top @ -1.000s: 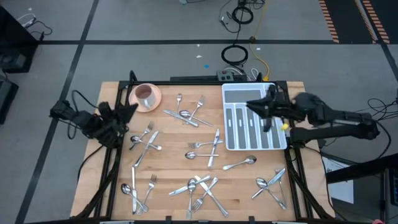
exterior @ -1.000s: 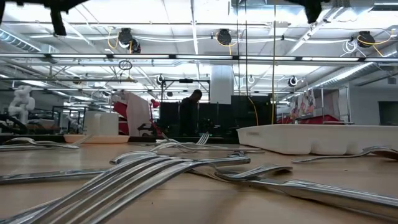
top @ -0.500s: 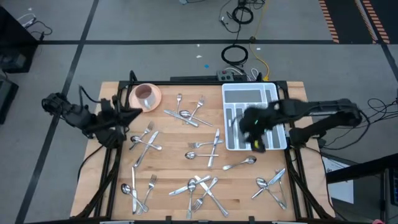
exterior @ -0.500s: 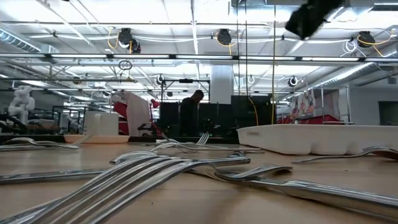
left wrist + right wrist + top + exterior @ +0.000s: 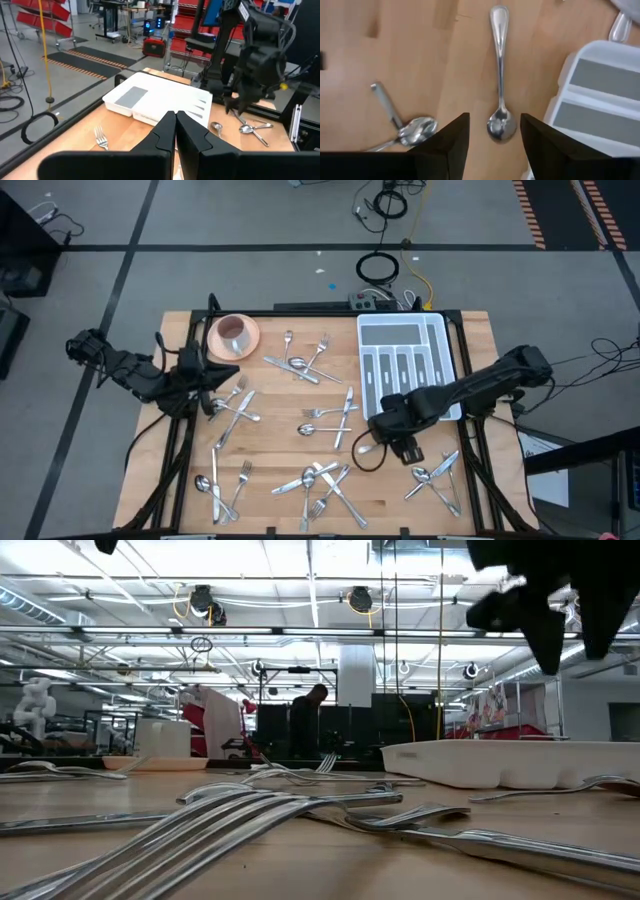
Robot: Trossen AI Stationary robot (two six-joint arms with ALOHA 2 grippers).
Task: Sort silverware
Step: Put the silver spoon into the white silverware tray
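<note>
Leftmost, the left gripper [image 5: 228,372] hangs over the table's [image 5: 275,420] left edge, just below the mug on its pink saucer [image 5: 234,334] in the high view; its fingers [image 5: 192,136] are pressed together with nothing between them. Across the wood lies the silverware [image 5: 318,420], scattered in loose clusters of forks, spoons and knives, none seen in the white tray [image 5: 405,367]. Further right, the right gripper [image 5: 383,436] hovers just below the tray's near corner, its fingers [image 5: 451,140] partly open and empty, with a single spoon [image 5: 499,75] lying on the wood between them beside the tray's edge. No brand, label or writing can be read anywhere.
</note>
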